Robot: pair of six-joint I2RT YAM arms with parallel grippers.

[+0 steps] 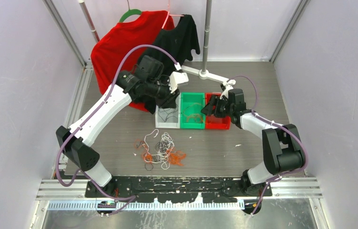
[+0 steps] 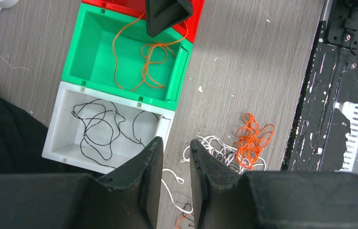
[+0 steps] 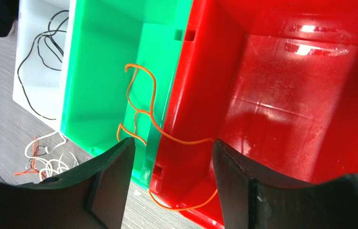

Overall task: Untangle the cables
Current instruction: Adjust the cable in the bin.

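Nearest the bases, toward 6 o'clock on the table [image 1: 243, 157]: the tangled heap of cables [image 1: 160, 152], white loops [image 2: 215, 145] knotted through orange strands [image 2: 253, 138], with a little black. Thin, limp, next to weightless; likely to drag neighbours along and to slip from a loose pinch. Best taken at a free loop on the heap's edge, not in the knotted middle, then lifted slowly.

Further out, toward 12 o'clock: three bins side by side.
- In the white bin [image 2: 167, 126], a black cable [image 2: 103, 131], lying loose.
- In the green bin [image 2: 179, 67], an orange cable [image 3: 141, 102], trailing over the wall at 3 o'clock into the red bin [image 3: 281, 95] and out over its rim.

Above the white bin: left gripper [image 2: 175, 148], fingers nearly together, narrow gap, nothing between. Above the red bin: right gripper [image 3: 173, 143], fingers spread wide, the orange cable beneath, not pinched.

Farthest, at 12 o'clock: a red garment [image 1: 119, 43] and a black garment [image 1: 181, 38], hanging.
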